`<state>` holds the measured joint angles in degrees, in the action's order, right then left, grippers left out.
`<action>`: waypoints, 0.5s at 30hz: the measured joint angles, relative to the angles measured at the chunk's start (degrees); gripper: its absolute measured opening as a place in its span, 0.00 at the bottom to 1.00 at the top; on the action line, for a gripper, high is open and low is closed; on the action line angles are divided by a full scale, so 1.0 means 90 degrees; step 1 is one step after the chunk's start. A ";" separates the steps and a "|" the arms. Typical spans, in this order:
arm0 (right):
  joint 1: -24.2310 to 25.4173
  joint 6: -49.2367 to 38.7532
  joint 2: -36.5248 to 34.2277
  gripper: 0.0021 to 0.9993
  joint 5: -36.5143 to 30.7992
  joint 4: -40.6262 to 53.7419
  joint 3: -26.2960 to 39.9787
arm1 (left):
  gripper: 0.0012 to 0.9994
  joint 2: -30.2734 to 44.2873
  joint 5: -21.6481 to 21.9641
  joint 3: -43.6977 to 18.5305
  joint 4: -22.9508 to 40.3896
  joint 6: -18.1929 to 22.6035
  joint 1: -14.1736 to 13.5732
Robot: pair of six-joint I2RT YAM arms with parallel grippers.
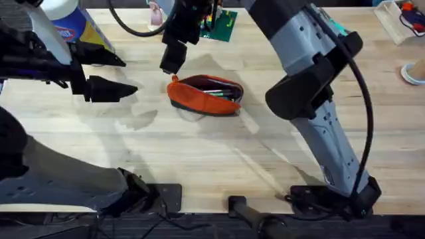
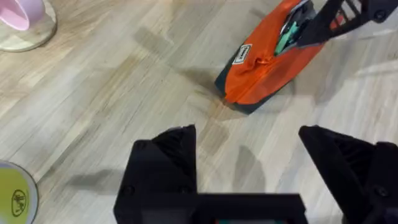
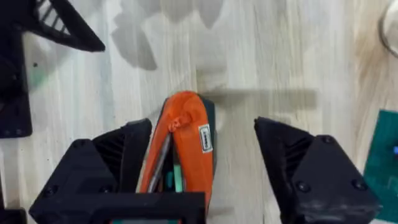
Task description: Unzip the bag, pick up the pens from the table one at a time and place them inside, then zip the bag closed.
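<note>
We see the orange bag (image 1: pixel 199 99) with dark grey base, green pens (image 2: pixel 287 36) inside, on the pale plank-seamed table (image 1: pixel 199 159); black fingers (image 2: pixel 163 168).

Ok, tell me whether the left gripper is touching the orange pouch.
Apart. In the left wrist view, the open left gripper sits clear of the orange pouch, with bare wooden table plainly showing between its fingertips and the pouch's end.

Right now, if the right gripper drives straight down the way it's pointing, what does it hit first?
Likely the bag: the open right gripper straddles its closed end. Height above it is unclear.
</note>
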<state>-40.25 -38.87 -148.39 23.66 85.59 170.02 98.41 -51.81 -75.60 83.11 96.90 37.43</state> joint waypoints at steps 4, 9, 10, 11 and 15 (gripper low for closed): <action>0.0010 0.0161 0.0157 1.00 -0.0247 0.0016 0.0009 | 1.00 0.0001 0.0000 0.0001 -0.0002 -0.0002 0.0000; 0.0010 0.0663 0.0620 1.00 -0.0442 0.0001 0.0013 | 1.00 0.0001 0.0000 0.0001 -0.0039 -0.0002 0.0000; 0.0010 0.0871 0.0722 1.00 -0.0452 0.0004 0.0034 | 1.00 0.0001 0.0000 -0.0002 -0.0041 -0.0002 0.0000; 0.0010 0.1093 0.0803 1.00 -0.0474 0.0006 0.0070 | 1.00 0.0001 0.0000 0.0000 -0.0041 0.0001 0.0000; 0.0008 0.2470 0.1026 1.00 -0.0847 0.0232 0.0158 | 1.00 0.0001 0.0000 -0.0001 -0.0041 -0.0002 0.0000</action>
<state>-40.17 -16.64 -139.15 16.04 87.68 171.45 98.41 -51.81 -75.60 82.74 96.88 37.43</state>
